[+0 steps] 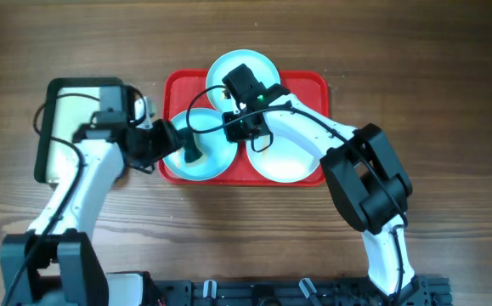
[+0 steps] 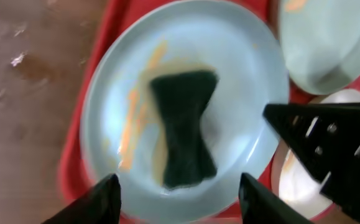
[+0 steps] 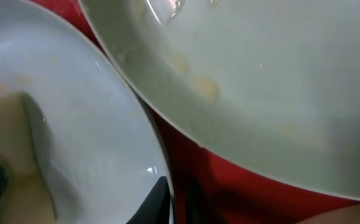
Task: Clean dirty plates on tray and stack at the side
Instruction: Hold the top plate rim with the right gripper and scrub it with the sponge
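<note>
On the red tray lie three plates. A pale light-blue plate at the tray's left has orange smears and a dark green sponge lying on it; it shows too in the left wrist view, with the sponge. My left gripper hovers over this plate's left edge, open and empty. My right gripper pinches the same plate's right rim; both fingers show there. A second light-blue plate lies at the back. The white plate is at the right.
A dark-rimmed cream tray sits left of the red tray, partly under my left arm. Bare wooden table surrounds both trays. My right arm reaches across the back plate and the white plate.
</note>
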You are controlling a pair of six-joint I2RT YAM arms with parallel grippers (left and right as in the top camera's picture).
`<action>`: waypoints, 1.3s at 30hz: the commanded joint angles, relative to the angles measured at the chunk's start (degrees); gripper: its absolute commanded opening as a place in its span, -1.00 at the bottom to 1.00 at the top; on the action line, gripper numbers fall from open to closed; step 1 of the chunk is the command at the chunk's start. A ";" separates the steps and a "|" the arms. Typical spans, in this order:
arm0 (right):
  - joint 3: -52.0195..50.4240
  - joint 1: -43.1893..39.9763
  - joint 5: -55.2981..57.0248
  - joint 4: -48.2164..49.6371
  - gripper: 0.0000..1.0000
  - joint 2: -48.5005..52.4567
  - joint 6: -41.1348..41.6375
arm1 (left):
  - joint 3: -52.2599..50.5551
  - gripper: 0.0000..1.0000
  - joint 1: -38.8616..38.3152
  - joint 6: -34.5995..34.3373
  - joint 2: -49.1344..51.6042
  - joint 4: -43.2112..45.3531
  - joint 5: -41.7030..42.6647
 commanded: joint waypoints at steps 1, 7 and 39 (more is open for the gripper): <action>0.59 -0.09 0.57 -0.04 -0.81 1.36 0.94 | -4.70 0.12 -4.02 -3.96 0.07 7.56 1.53; 0.92 -0.09 0.55 -0.44 -0.81 1.31 0.83 | -5.62 0.07 -6.19 -9.03 1.73 14.58 -8.15; 0.92 -0.09 0.57 -0.04 -0.81 1.31 0.96 | -5.57 -0.92 -6.19 -9.62 9.01 15.98 -8.76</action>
